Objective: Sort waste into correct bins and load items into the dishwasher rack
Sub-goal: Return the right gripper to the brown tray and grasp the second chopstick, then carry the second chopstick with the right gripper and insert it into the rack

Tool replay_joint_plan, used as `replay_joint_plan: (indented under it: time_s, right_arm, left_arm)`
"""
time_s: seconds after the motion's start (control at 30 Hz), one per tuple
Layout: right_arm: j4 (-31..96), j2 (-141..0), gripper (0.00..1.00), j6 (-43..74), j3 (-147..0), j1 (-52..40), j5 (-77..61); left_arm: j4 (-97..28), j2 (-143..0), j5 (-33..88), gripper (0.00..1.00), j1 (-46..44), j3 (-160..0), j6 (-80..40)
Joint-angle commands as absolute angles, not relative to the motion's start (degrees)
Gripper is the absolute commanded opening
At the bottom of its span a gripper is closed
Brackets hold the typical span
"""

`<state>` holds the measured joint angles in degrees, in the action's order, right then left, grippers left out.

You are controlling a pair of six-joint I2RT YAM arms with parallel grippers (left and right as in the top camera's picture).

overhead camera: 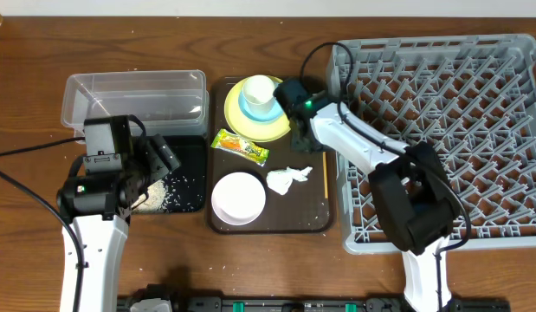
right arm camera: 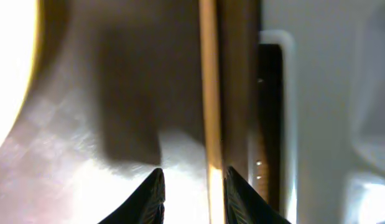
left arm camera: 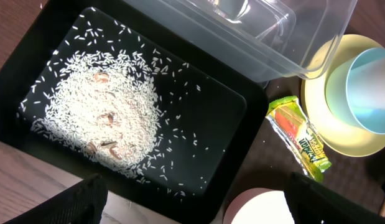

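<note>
Straddling a chopstick (right arm camera: 208, 93)

Right gripper (right arm camera: 192, 186) open, a jaw either side of it. It lies on the brown tray (overhead camera: 319, 221), midway between the table's left and right edges, beside the rack (overhead camera: 441, 130). Thin, light, stiff, probably rolls: pinch mid-length. Left gripper (overhead camera: 162, 159) open, empty.

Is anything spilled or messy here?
Yes. White rice is heaped in the black tray, with stray grains scattered across its floor. On the brown serving tray, a crumpled tissue and a snack wrapper lie loose near the white bowl. Nothing looks broken.
</note>
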<state>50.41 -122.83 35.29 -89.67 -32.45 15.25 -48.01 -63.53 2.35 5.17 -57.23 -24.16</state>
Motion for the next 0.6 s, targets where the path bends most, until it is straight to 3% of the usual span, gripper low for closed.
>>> replay_joint_plan:
  time_s: [0.0,0.57]
  right_arm:
    - [50.3,-121.3,0.29,36.9,-88.2,-32.2,16.1]
    - [46.0,-121.3,0.25,37.0,-83.1,-33.1,9.1]
  left_arm:
    - [-48.2,-63.3,1.4,0.93,5.5,-58.0,-24.1]
    - [-48.2,-63.3,1.4,0.93,5.5,-58.0,-24.1]
